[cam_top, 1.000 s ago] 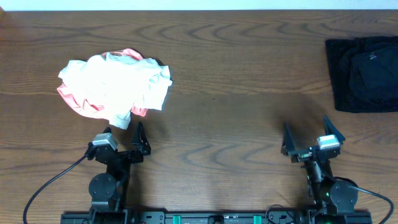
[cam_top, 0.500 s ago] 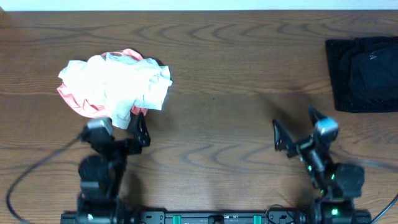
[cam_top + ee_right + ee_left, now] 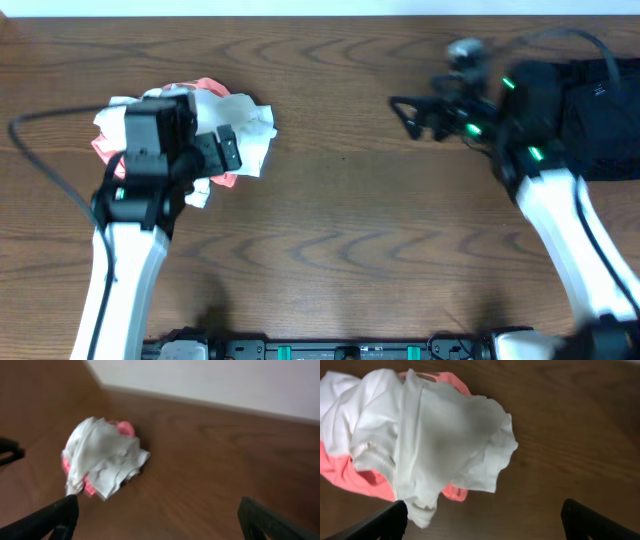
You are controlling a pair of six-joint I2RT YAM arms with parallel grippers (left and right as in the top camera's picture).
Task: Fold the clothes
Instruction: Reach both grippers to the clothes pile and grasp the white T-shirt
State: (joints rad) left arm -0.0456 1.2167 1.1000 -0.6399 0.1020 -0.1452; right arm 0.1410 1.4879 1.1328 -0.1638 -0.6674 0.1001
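White T-shirt (image 3: 435, 435) heaped on coral-pink shirt (image 3: 350, 477)

Open table (image 3: 340, 220) mid — clothes heap (image 3: 250, 125) left, black garment (image 3: 612, 130) far right.

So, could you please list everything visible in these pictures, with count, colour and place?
thin white T-shirt: 1, white, crumpled, table's left side
coral-pink fabric shirt: 1, coral-pink, mostly under the white T-shirt
black folded garment: 1, black, table's far right edge
brown wooden table: 1, brown, under everything
left gripper: 1, black, open, above the shirt pile
right gripper: 1, black, open, above the table, far centre-right
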